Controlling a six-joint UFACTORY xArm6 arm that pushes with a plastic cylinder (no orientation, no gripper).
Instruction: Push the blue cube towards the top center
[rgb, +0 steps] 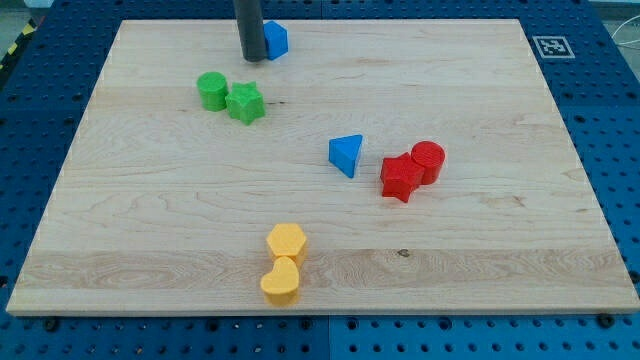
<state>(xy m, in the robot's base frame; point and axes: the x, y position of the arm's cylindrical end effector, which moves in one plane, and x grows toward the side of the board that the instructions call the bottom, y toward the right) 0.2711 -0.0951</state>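
Observation:
The blue cube (276, 39) sits near the board's top edge, left of centre. My dark rod comes down from the view's top, and my tip (251, 57) rests on the board right against the cube's left side, partly hiding it. A blue triangular block (346, 155) lies near the board's middle, far from the tip.
A green cylinder (211, 90) and a green star block (245, 103) touch each other below the tip. A red star block (400, 177) and a red cylinder (428, 160) sit at right of centre. Two yellow blocks (285, 243) (281, 281) lie near the bottom edge.

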